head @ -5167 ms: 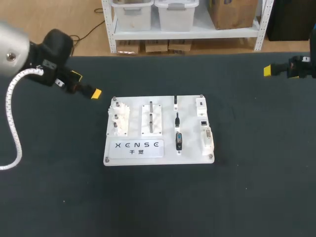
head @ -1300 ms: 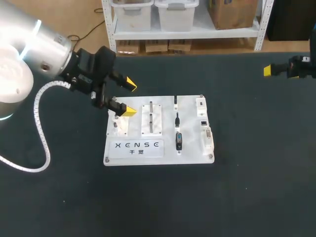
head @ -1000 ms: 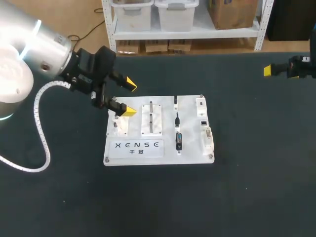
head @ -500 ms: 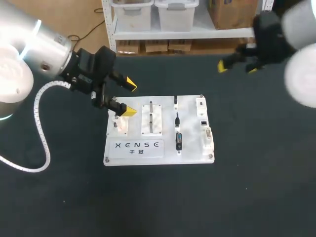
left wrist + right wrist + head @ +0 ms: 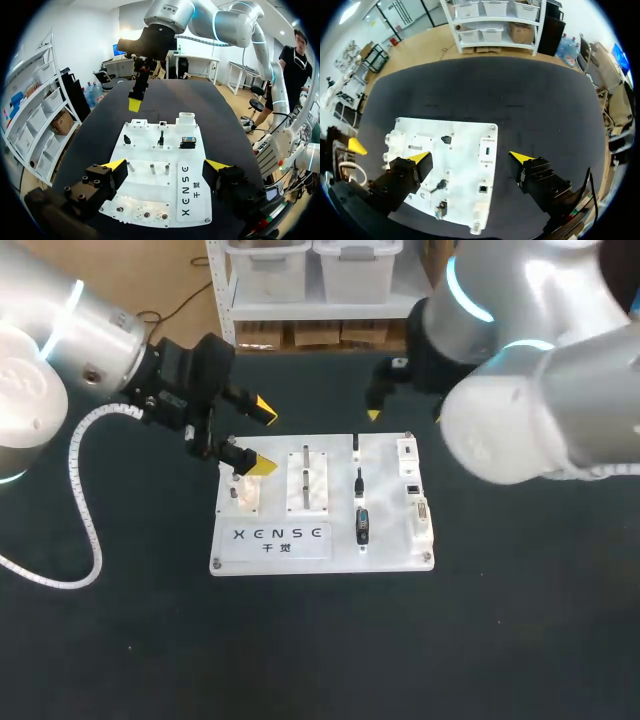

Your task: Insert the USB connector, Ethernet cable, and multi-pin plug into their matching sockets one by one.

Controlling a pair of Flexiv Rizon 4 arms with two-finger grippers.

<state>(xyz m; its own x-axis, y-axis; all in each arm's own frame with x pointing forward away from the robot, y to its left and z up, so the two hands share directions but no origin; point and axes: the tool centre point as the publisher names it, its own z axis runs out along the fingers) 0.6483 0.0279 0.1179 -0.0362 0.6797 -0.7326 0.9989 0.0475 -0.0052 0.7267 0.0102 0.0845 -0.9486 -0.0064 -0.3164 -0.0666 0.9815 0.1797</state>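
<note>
Now: both tools wide open above the board, plugs parked beside the sockets

Nearest, on the dark bench (image 5: pixel 130 640): white board (image 5: pixel 390 540), lying flat, with a lettered panel along its near edge. Further in, on its right half, a row of three black plugs running away from the robot. First the multi-pin plug (image 5: pixel 362 525) with a blue face, then a middle plug (image 5: pixel 358 480) with a short lead, then a thin far plug (image 5: pixel 355 445). Cannot tell which of these two is USB and which Ethernet. Just beside them, along the right edge, the white socket blocks (image 5: pixel 418 515), apart from the plugs. Over the far left corner, left tool (image 5: pixel 262 438), fingers spread wide, holding nothing. Above the far right corner, right tool (image 5: pixel 470 157), also spread wide and empty. Only one of its yellow tips clearly visible in the head view.
</note>
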